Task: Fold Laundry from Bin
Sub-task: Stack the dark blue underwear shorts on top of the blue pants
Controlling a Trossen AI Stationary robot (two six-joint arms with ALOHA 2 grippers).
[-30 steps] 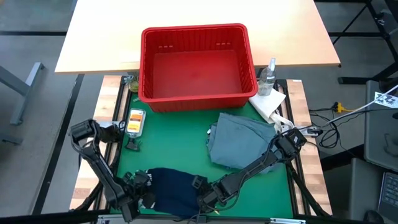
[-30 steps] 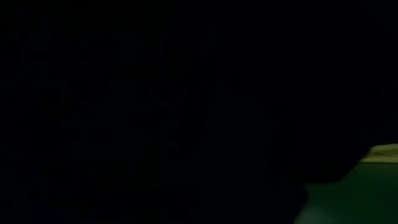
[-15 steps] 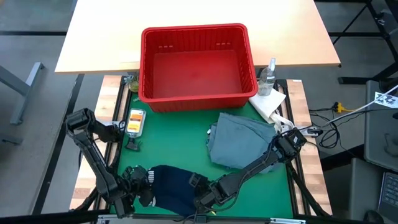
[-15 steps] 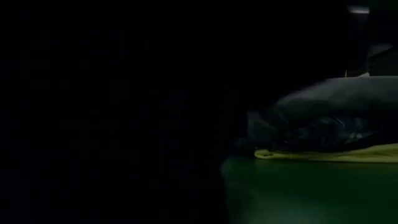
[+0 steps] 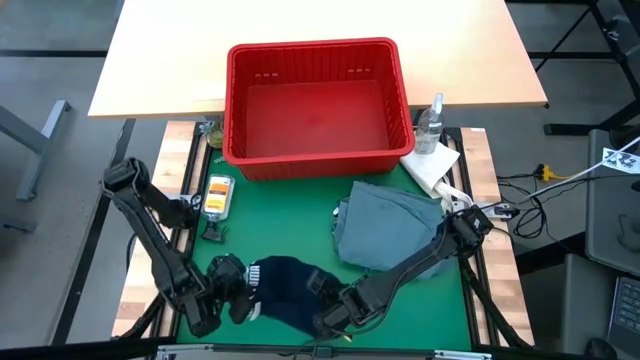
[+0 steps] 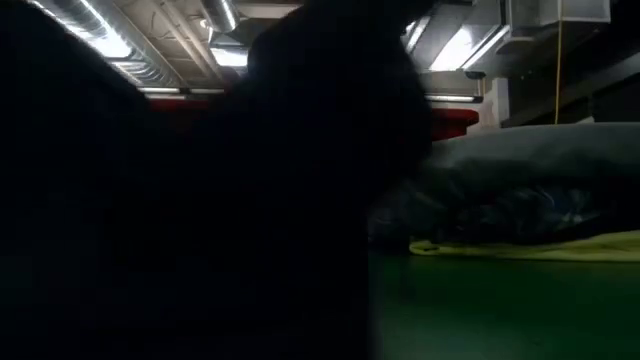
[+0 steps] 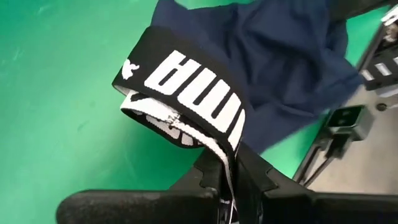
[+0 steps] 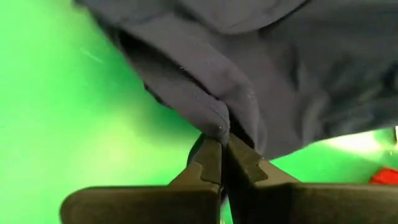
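The dark navy garment hangs bunched between my two grippers above the near part of the green mat. Its black waistband with white lettering faces the left wrist camera. My left gripper is shut on its left end and my right gripper on its right end. In the low view the garment fills the left as a dark mass. The large grey-blue garment lies folded on the mat's right, on a plaid one and a yellow one. The red bin stands at the far side. My left gripper pinches the waistband's edge between its two fingers, two layers together. The fingers slant down from the table's left. The band loops up from the fingers, and the navy cloth trails toward my right gripper, clear of the mat there. My right gripper pinches a fold of the navy cloth between its two fingertips, several layers thick. The fingers slant down from the table's right. The cloth bulges away from the tips, slack, above the green mat.
A spray bottle and a white paper towel sit right of the bin. An orange and white packet and a small dark clip lie at the mat's left edge. Bare mat lies between bin and garment.
Both grippers have risen, keeping their holds, and my left one has tipped and shifted a little toward the far edge. The navy garment has come up off the mat and bunched narrower between them. In the low view it no longer covers the whole picture.
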